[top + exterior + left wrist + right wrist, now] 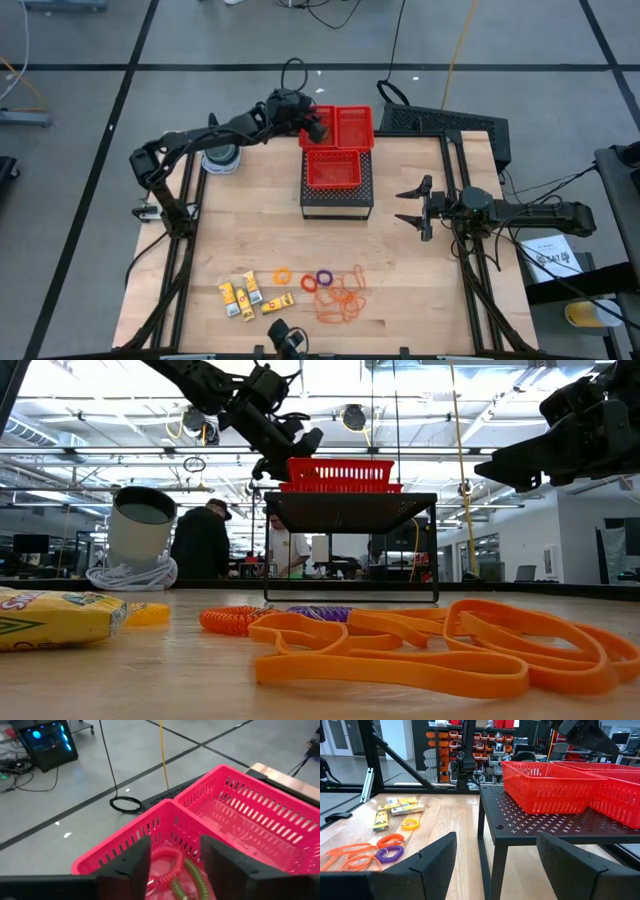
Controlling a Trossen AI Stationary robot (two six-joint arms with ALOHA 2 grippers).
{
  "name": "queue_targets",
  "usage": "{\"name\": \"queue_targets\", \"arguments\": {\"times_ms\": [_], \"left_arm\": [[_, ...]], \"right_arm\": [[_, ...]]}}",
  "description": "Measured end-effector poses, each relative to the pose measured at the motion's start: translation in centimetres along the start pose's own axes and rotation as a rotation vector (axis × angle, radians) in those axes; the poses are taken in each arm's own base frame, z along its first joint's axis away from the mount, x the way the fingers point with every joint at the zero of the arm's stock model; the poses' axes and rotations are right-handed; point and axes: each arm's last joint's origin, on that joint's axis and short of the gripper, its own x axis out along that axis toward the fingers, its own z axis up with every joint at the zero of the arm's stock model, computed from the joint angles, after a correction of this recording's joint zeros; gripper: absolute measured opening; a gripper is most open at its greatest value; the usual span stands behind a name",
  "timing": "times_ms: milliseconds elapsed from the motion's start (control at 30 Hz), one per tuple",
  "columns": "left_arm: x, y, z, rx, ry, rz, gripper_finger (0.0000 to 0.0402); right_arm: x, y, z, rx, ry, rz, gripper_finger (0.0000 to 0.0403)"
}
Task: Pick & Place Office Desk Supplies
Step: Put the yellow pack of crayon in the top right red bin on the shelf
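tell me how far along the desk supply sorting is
Done: red and green coil rings lie in the far-left red basket, under the left gripper, fingers apart, nothing held. Right gripper waits open beside the stand. Left: yellow packets, orange ring, purple ring and rubber bands on the table.

A pale wooden surface (250,230) stands on a grey floor (80,110) crossed by dark lines and trailing cables, within an open workshop with bright ceiling lights (120,380), racks of orange bins (440,745), a glowing computer case (47,742) and people (203,540) working behind.
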Motion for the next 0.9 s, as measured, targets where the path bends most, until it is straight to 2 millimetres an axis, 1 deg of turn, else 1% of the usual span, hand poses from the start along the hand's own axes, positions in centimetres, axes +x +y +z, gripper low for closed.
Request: {"name": "queue_targets", "arguments": {"times_ms": [100,200,400,533,633,700,900], "left_arm": [[-0.8,-0.3,0.3,0.032,0.0,-0.034,0.0217],[-2.5,-0.7,1.2,0.037,-0.014,-0.075,0.0235],[-7.3,-2.3,2.5,0.073,0.0,-0.217,0.0245],[-10.4,-3.4,2.5,0.106,0.064,-0.307,0.0242],[-12.4,-4.2,1.7,0.127,0.161,-0.353,0.0239],[-13.5,-4.8,0.7,0.134,0.259,-0.373,0.0237],[-15.6,-7.5,-3.6,0.125,0.589,-0.394,0.0237]], "right_arm": [[0.0,0.0,0.0,0.0,0.0,0.0,0.0267],[0.0,0.0,0.0,0.0,0.0,0.0,0.0267],[0.0,0.0,0.0,0.0,0.0,0.0,0.0267],[0.0,0.0,0.0,0.0,0.0,0.0,0.0267],[0.0,0.0,0.0,0.0,0.0,0.0,0.0267],[0.0,0.0,0.0,0.0,0.0,0.0,0.0267],[0.0,0.0,0.0,0.0,0.0,0.0,0.0267]]}}
